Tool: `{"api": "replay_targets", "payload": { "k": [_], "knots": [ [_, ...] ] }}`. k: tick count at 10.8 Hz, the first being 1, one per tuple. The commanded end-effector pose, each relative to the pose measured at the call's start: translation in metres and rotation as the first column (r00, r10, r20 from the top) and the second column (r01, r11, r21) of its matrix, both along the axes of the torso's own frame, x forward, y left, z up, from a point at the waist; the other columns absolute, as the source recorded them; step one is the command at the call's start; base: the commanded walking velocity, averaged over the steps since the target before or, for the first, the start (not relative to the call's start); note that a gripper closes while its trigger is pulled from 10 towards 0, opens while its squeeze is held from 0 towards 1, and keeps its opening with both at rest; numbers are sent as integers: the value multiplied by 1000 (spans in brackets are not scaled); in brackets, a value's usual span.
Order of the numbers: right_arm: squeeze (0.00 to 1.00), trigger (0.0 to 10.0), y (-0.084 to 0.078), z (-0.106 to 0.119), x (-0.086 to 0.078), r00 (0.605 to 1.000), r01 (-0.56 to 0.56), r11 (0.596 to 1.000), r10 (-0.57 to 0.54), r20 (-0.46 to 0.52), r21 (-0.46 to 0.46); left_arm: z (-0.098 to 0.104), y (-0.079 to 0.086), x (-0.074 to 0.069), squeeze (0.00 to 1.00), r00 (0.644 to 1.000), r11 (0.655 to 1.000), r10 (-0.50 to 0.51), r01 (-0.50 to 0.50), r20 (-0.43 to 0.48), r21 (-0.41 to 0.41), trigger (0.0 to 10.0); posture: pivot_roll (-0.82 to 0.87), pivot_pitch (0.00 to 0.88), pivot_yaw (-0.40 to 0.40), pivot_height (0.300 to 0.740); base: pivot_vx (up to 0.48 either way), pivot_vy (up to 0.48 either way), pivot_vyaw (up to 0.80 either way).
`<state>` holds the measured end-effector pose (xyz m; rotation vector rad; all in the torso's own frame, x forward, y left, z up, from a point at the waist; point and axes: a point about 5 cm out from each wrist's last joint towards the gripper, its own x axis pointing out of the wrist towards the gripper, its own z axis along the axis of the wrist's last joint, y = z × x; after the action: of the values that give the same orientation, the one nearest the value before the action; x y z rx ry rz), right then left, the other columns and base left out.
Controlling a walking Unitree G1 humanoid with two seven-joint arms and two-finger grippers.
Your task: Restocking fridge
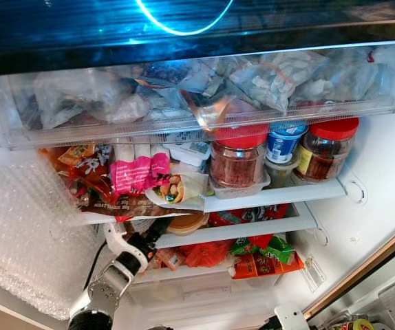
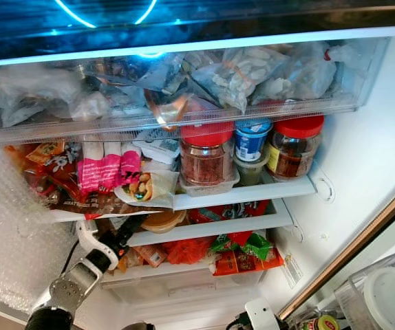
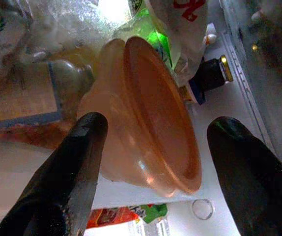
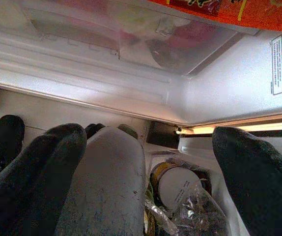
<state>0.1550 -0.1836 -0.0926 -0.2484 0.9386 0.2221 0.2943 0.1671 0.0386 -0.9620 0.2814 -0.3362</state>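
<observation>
**Left gripper at the tan tub on the middle fridge shelf**

Where my head camera looks into the open fridge, my left gripper reaches up under the crowded upper shelf toward a tan lidded tub on the middle shelf. Red-lidded jars and a pink packet stand on the shelf above, and bubble wrap covers the left side.

Through my left wrist camera, the tub lies between my two spread fingers, untouched by either; its lid faces toward one finger, so its axis runs across my grip.

Through my right wrist camera, my right gripper hangs low with its fingers apart and holding nothing, in front of the bottom drawer.
</observation>
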Motion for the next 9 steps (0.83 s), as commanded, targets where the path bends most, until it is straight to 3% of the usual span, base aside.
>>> {"api": "replay_targets", "payload": {
  "k": [1,5,7,9],
  "knots": [
    [0,10000,1,-16,-38,986,-5,1000,2,-165,-17,0,0,3,0,1000,1000,4,-4,-16,-9,10000,-122,18,43,651,0,0,0],
    [0,10000,-1,-15,-36,987,-10,1000,6,-162,-23,-1,-14,17,0,999,999,-11,9,-46,-44,10000,-121,41,29,651,0,0,0],
    [0,10000,-1,-15,-36,987,-7,1000,3,-160,-24,-1,-17,21,0,999,1000,-13,13,-48,-7,10000,-124,46,34,651,0,0,0],
    [0,10000,0,-15,-36,987,-2,1000,-2,-160,-22,1,-14,17,0,999,996,-45,44,10,77,10000,-116,51,34,651,0,0,0]
  ]
}}
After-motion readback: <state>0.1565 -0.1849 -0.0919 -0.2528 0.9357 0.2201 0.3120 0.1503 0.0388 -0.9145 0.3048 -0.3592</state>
